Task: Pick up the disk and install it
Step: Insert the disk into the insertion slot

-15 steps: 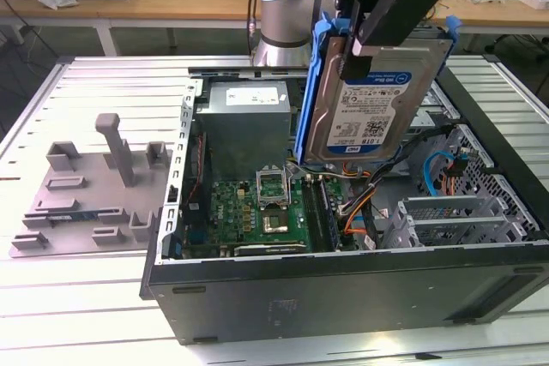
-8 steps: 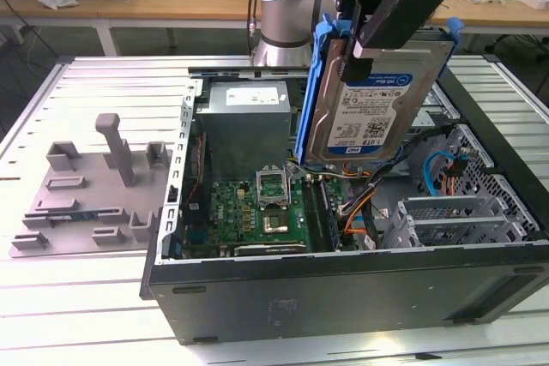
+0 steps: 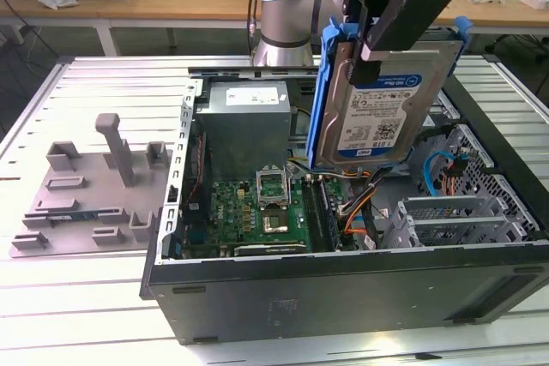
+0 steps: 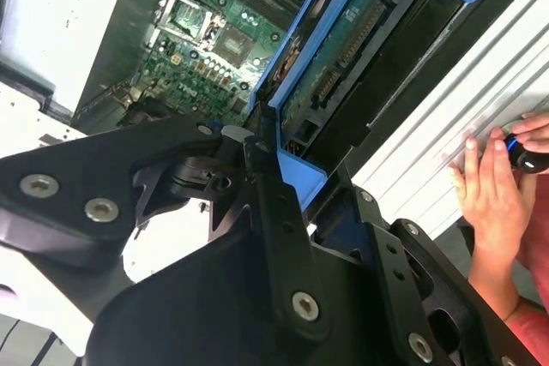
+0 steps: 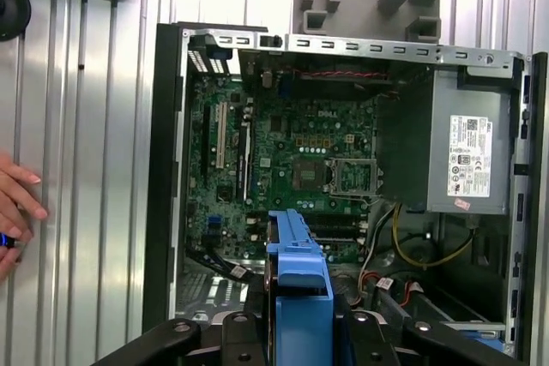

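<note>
Holding disk (image 3: pixel 383 113) over PC (image 3: pixel 343 293), slatted tbl (image 3: pixel 77 315)

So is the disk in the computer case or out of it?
Out. The gripper holds the disk on edge above the open computer case, not seated inside.

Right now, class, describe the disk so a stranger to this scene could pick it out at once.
Find the open black computer case lying on the slatted metal table. Above it, toward the exterior view's right, the gripper holds the disk, tilted nearly upright. It alone is a flat silver slab with a white-and-blue label and blue frame.
</note>
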Controlling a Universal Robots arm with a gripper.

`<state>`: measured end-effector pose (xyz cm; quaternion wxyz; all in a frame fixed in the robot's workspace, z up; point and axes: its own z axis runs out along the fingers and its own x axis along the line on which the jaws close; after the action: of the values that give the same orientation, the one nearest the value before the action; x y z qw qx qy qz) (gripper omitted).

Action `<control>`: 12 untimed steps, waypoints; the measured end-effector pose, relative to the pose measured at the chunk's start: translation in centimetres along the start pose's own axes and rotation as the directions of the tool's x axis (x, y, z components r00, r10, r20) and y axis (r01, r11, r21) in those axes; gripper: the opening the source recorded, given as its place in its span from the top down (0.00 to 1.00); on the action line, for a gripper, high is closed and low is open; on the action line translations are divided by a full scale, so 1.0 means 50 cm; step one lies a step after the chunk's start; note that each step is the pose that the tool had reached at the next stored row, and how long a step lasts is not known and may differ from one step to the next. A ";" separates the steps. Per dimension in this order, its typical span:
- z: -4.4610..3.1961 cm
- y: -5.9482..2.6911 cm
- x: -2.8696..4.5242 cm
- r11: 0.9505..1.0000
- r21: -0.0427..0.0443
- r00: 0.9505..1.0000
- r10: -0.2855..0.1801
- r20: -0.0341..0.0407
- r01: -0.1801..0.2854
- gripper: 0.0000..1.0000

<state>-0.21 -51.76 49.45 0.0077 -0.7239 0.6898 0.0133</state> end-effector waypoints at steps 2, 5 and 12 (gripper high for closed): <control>0.002 0.000 0.000 1.000 0.002 1.000 0.000 -0.002 0.000 0.63; 0.004 0.000 0.001 1.000 0.002 1.000 0.002 -0.007 -0.002 0.63; 0.008 0.000 0.001 1.000 -0.009 1.000 0.009 -0.018 -0.009 0.63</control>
<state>-0.21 -51.81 49.05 -0.0020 -0.7209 0.6930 0.0100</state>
